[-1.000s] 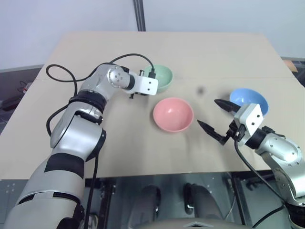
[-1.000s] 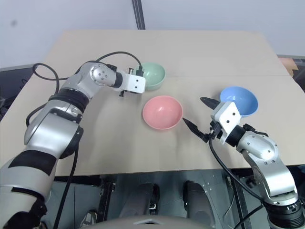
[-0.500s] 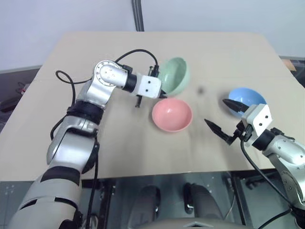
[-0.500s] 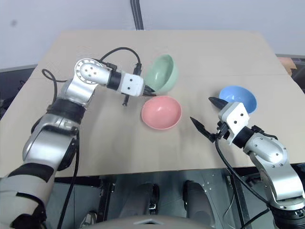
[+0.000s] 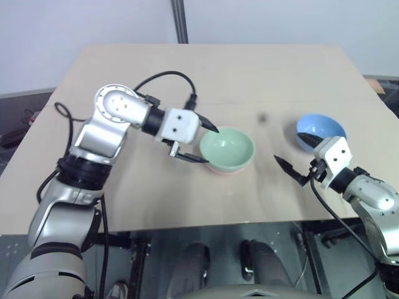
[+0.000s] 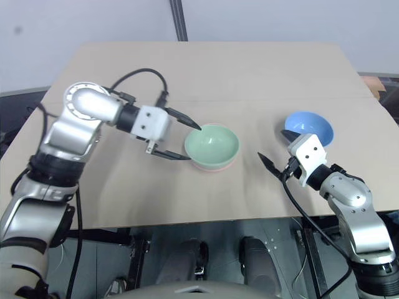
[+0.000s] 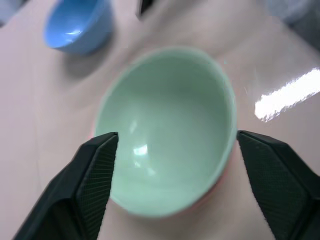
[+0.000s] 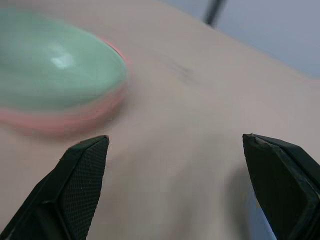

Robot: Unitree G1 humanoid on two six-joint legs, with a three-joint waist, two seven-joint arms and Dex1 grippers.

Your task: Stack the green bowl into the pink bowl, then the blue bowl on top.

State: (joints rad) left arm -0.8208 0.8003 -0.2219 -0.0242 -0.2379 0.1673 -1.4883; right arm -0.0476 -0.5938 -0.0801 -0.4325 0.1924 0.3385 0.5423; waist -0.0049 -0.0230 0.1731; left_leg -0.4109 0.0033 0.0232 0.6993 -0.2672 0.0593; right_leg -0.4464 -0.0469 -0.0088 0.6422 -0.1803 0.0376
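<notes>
green bowl (image 5: 227,147) beside spread left fingers (image 5: 194,158)

green bowl (image 7: 167,127) in pink bowl (image 7: 212,192) — blue bowl (image 7: 77,25) beyond

The green bowl (image 5: 227,147) hides most of the pink bowl (image 5: 219,169).

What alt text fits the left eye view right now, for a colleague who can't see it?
The green bowl sits nested in the pink bowl mid-table, with the open left gripper beside it, holding nothing. The blue bowl stands apart near the open right gripper.
</notes>
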